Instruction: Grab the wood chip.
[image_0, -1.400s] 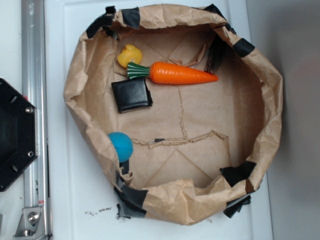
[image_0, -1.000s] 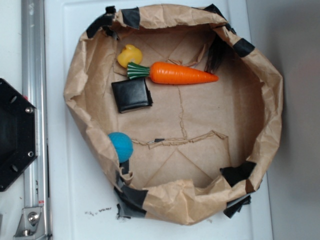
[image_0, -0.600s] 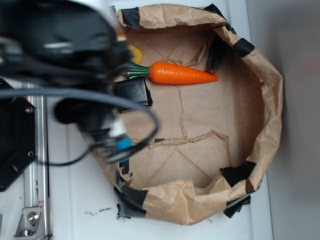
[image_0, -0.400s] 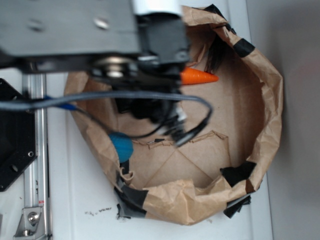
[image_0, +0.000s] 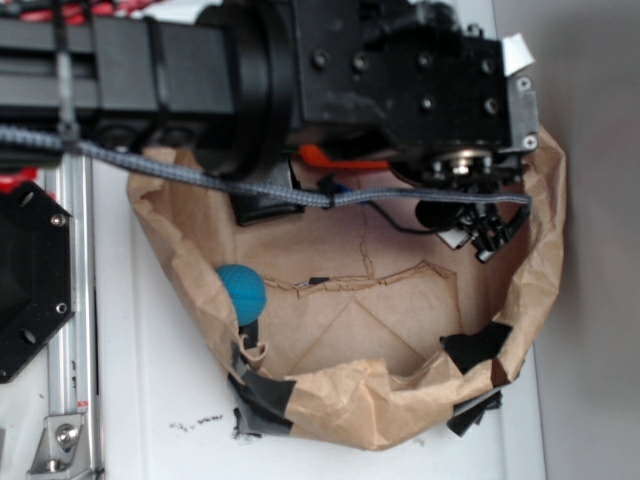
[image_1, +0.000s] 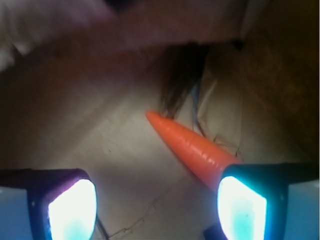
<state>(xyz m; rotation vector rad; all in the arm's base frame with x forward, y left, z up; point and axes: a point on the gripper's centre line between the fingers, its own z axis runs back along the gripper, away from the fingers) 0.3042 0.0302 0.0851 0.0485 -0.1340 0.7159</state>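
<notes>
In the wrist view the wood chip (image_1: 177, 80) is a dark, streaky sliver standing against the brown paper wall, just beyond the carrot's tip. The orange carrot (image_1: 192, 147) runs from there down to my right finger. My gripper (image_1: 155, 202) is open. Its two lit pads (image_1: 72, 207) stand wide apart over bare paper with nothing between them, short of the chip. In the exterior view the black arm (image_0: 400, 70) covers the upper part of the paper basin and hides the chip. Only a strip of carrot (image_0: 335, 160) shows under it.
A crumpled brown paper basin (image_0: 350, 395) with raised walls encloses everything, held by black tape strips (image_0: 475, 345). A blue ball (image_0: 241, 290) sits at its left wall. A black square pad (image_0: 262, 205) peeks from under the arm. A metal rail (image_0: 70, 330) runs along the left.
The arm came in from the left and swept right across the basin. It now covers the upper right, hiding the yellow toy, most of the carrot and the chip.
</notes>
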